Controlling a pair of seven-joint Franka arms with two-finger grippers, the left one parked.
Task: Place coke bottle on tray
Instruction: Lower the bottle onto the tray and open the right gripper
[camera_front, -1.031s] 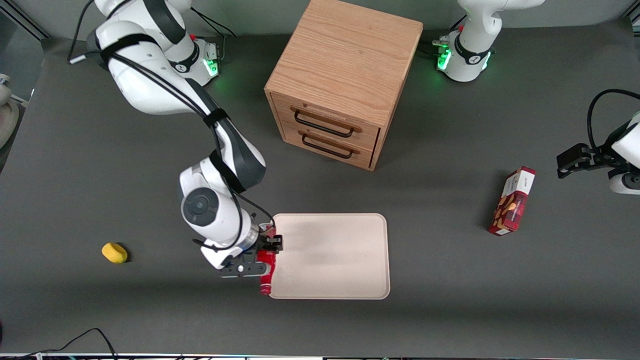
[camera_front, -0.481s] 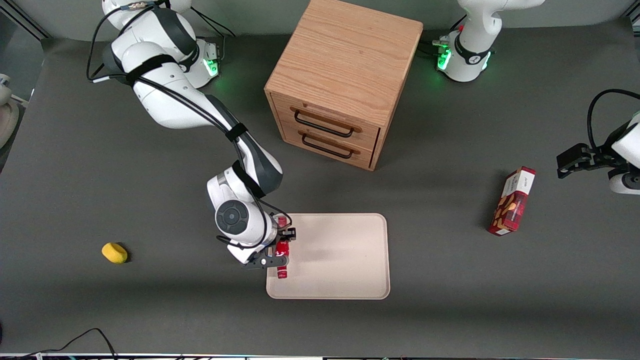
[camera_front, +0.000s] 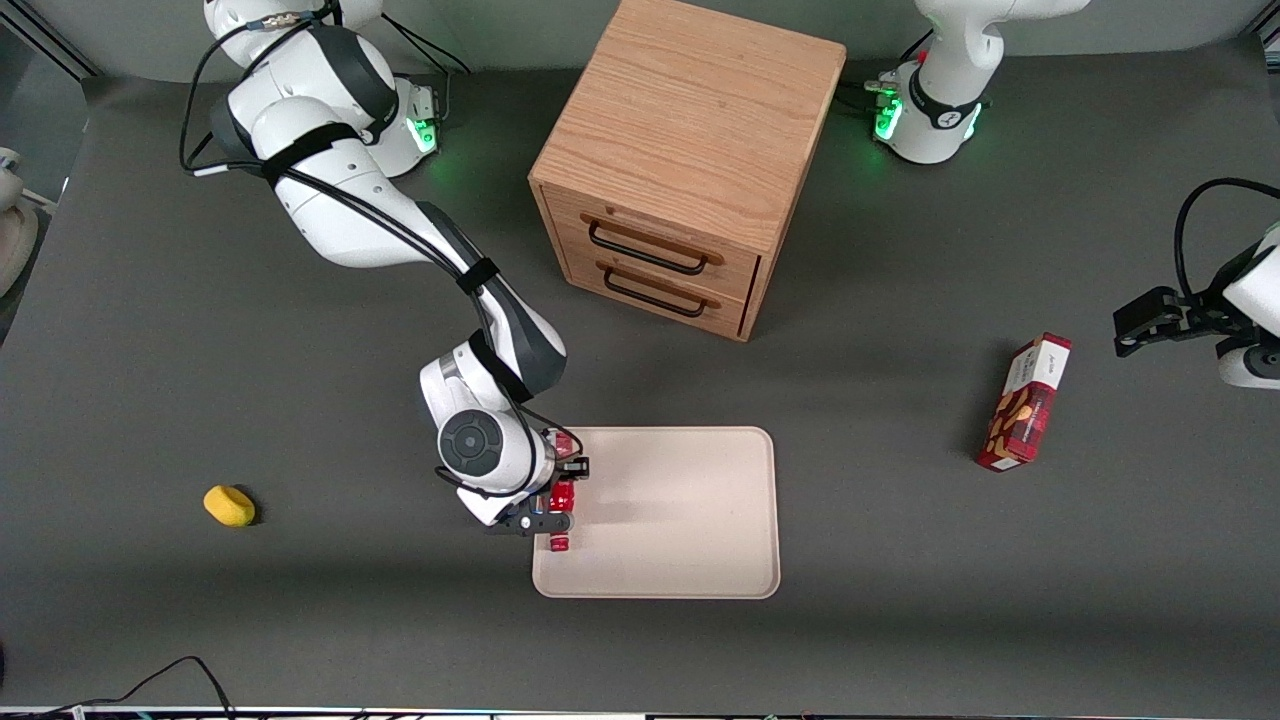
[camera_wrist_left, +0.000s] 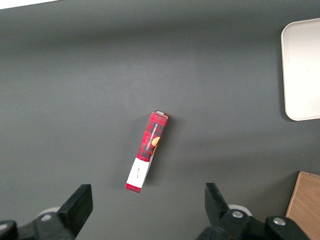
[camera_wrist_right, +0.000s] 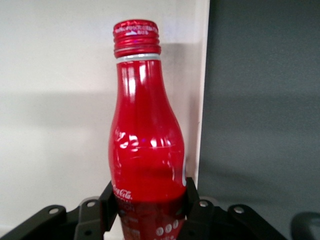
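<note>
One slim, glossy red coke bottle (camera_wrist_right: 145, 130), rigid but slippery, sits clamped low on its body by the gripper (camera_front: 553, 497) above the pale beige tray (camera_front: 680, 520).

The front view looks down from high up and takes in the whole dark grey table (camera_front: 900, 560), with the big flat pale beige tray (camera_front: 680, 520) near its middle. The left wrist view also looks straight down from high up, showing the red flat snack box (camera_wrist_left: 147, 152) and two rounded corners of that tray, both seen in the front view too. The right wrist view sits very close to the small red shiny coke bottle (camera_wrist_right: 145, 145) in the black two-finger gripper (camera_wrist_right: 147, 212), by the tray's edge.
</note>
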